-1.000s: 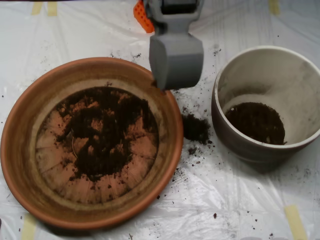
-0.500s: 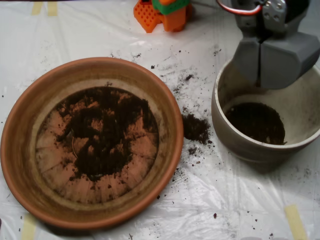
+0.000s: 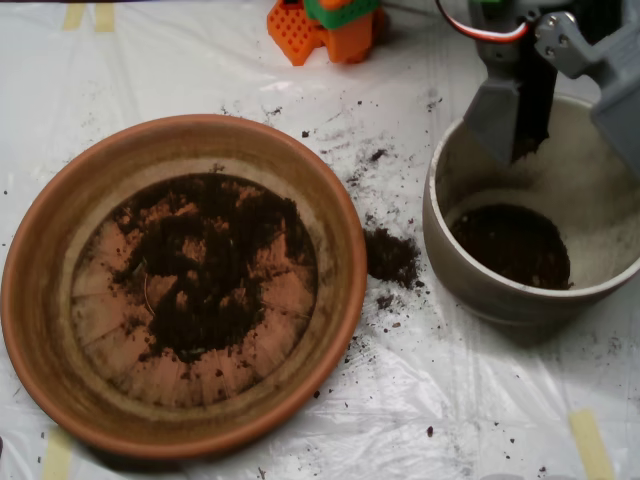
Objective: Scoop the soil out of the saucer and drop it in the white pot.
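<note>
Two dishes: the saucer [image 3: 40, 300] and the white pot [image 3: 480, 292] sit on the desk [image 3: 480, 410], which is covered by a white plastic sheet.
Landmark: every place below is given from the white pot.
Saucer: well to the pot's left, clear of it, with a strip of sheet between them; it is wider and shallower than the pot.
Soil [image 3: 205, 265]: most of it lies in a ragged dark patch on the ridged base of the saucer, with orange clay showing through in places.
Soil in the pot: a dark round layer covers the pot's bottom, below pale, dusty inner walls.
Spilled clump [image 3: 392, 256]: a small heap on the sheet just left of the pot's outer wall, between pot and saucer; fine crumbs are scattered around it and up towards the pot's upper left.
Pincer [image 3: 565, 105]: the grey scoop hangs above the pot's far rim, its two shells swung apart with a dark gap between them; the left shell is over the pot's upper-left edge, the right shell runs out of the picture at the right.
Cable: a red and white wire curves above the scoop's left shell.
Orange and green block [image 3: 325, 25]: at the top edge, up and left of the pot.
Tape strips: pale yellow pieces on the sheet, one below and right of the pot, others at the far left corners.
</note>
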Available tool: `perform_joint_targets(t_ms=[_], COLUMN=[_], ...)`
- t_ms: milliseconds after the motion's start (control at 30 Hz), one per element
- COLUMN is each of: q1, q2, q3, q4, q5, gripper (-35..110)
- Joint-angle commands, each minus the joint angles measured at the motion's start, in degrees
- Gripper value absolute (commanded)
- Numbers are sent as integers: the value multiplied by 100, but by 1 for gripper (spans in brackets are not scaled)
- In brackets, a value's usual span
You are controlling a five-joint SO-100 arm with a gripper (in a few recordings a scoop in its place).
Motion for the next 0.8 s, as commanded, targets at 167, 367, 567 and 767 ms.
perform_joint_targets(t_ms=[167, 367, 567, 767], q1=[563, 1811, 3270, 4157], q2=[1169, 1995, 2865, 3322], q3=[114, 281, 1441, 2355], q4=[0, 167, -211, -422], q5=[193, 519, 782, 949], gripper=[41, 41, 39, 40])
